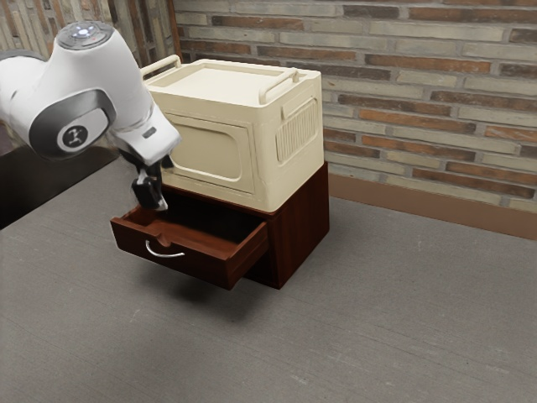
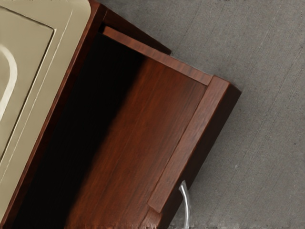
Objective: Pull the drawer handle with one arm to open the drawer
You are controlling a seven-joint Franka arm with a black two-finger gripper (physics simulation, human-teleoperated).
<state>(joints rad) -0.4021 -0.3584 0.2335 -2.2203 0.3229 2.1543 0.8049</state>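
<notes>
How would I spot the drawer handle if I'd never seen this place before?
Find the big cream box by the brick wall; it sits on a dark red-brown wooden cabinet. From that cabinet a drawer juts out, and on its front is the handle: a thin, curved, silvery bar, shiny metal against the dark wood around it.

The exterior view's left edge cuts off our view of the white Franka arm (image 1: pixel 88 88). That arm and the black gripper (image 1: pixel 158 203) hide one end of the cream storage crate's (image 1: pixel 210 149) front. We lose the drawer's (image 1: pixel 201 267) back in black shadow. The wrist view's edges cut off the crate, drawer and curved silver handle (image 1: pixel 164 254).
</notes>
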